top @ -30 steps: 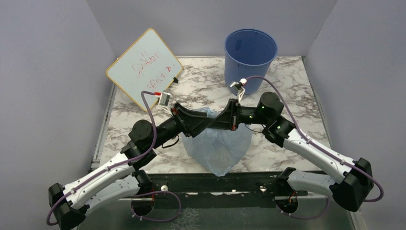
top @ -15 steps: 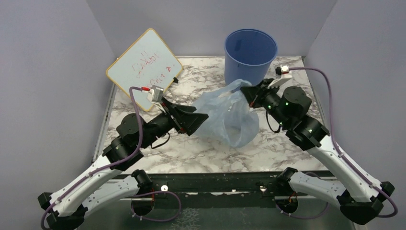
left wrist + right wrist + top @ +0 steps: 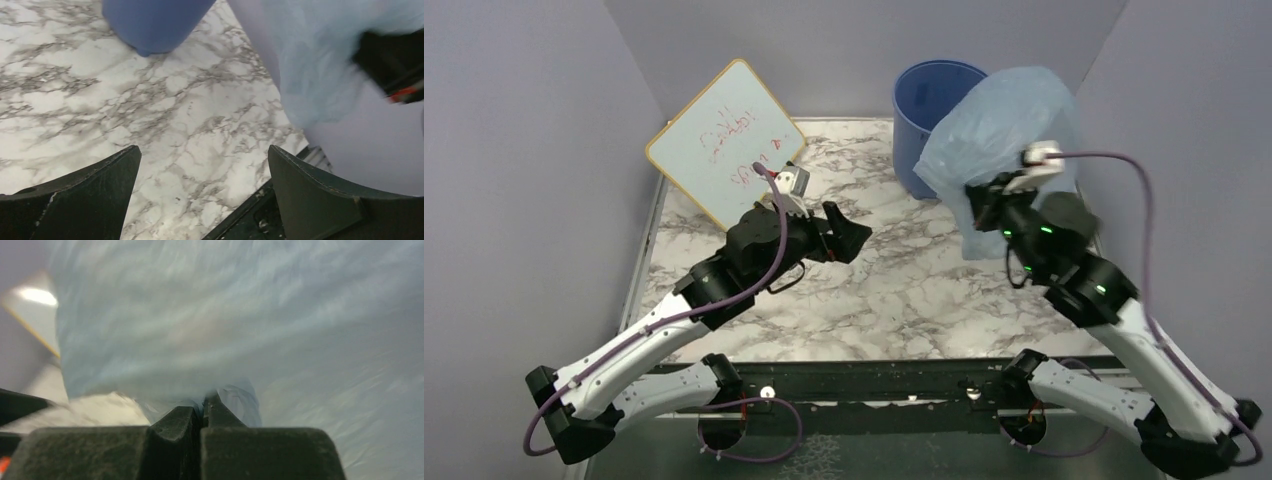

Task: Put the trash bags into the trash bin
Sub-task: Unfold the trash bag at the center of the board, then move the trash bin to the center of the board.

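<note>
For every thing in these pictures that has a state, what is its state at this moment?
bag: held up in the air, puffed out, not yet in the bin
bin: upright, top open, partly hidden by the bag
left pincer: open, holding nothing
right pincer: shut on the bag
board: propped on one corner, red writing on it

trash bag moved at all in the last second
Yes. The trash bag went from the middle of the table up to the far right, beside the trash bin.

Light-blue bag (image 3: pixel 1004 120) aloft by blue bin (image 3: pixel 922 112)
</note>
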